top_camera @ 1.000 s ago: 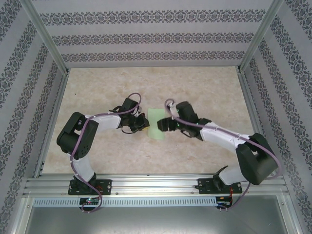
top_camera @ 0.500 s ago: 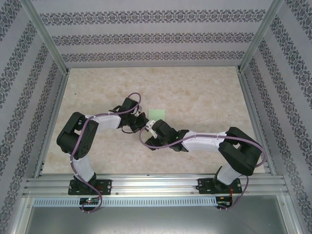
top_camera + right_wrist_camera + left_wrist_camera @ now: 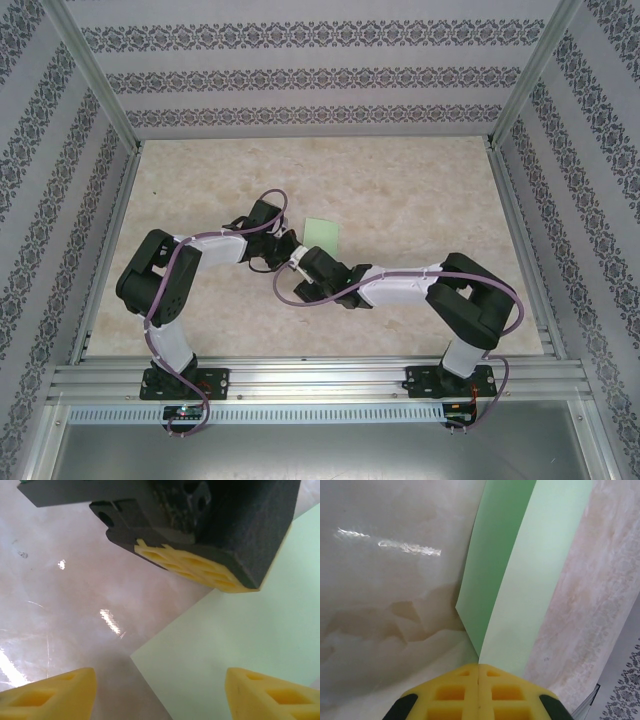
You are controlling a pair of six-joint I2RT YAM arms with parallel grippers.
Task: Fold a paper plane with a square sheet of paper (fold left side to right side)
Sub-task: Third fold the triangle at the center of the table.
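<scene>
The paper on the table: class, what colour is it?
Pale mint green, plain and unmarked; the paper shows best in the left wrist view.

Marbled beige tabletop (image 3: 400, 180); patterned walls (image 3: 300, 75); aluminium frame (image 3: 320, 380).

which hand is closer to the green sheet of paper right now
Left. The left hand, fingertips shut, meets the sheet of paper at its folded edge and seems to touch it. The right hand hangs open over a corner of it.

sheet of paper (image 3: 530, 580): thin, matt | table (image 3: 75, 580): glossy marbled surface (glare streaks)
</scene>
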